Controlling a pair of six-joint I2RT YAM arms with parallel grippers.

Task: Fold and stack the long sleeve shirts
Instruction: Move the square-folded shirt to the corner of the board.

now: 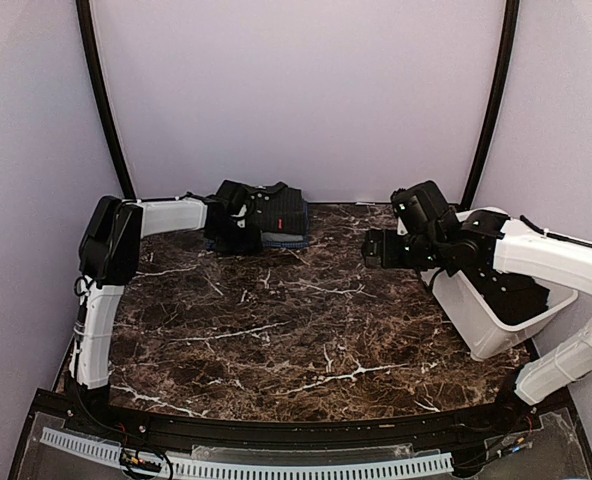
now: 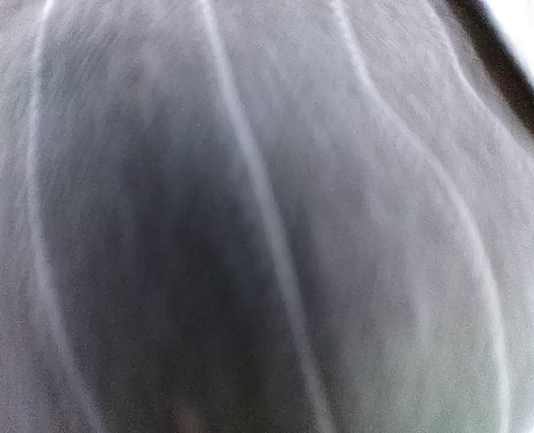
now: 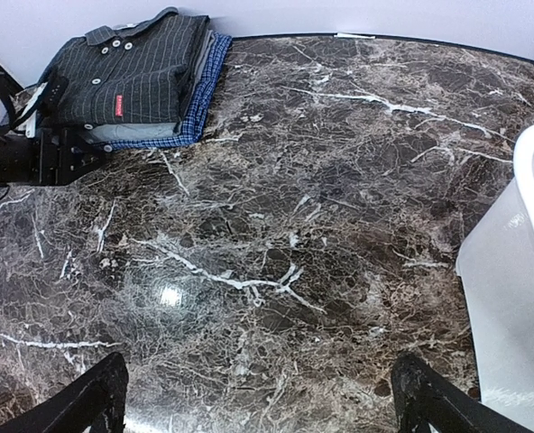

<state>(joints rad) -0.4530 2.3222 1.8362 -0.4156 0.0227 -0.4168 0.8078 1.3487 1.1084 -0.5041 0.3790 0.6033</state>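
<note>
A stack of folded shirts (image 1: 276, 215) lies at the back of the marble table. On top is a charcoal pinstriped shirt (image 3: 132, 77) with pale buttons. Under it are a grey layer (image 3: 114, 133) and a blue shirt (image 3: 199, 99). My left gripper (image 1: 236, 215) is pressed against the stack's left side. Its wrist view shows only blurred pinstriped cloth (image 2: 267, 216), and its fingers are hidden. My right gripper (image 1: 376, 248) hovers over the table's right side, open and empty, with its fingertips (image 3: 96, 397) wide apart. More dark cloth (image 1: 516, 290) lies in the tub.
A white plastic tub (image 1: 496, 330) stands at the table's right edge, just right of my right gripper; its wall also shows in the right wrist view (image 3: 520, 271). The pale wall runs close behind the stack. Dark marble (image 1: 296, 320) lies between the two arms.
</note>
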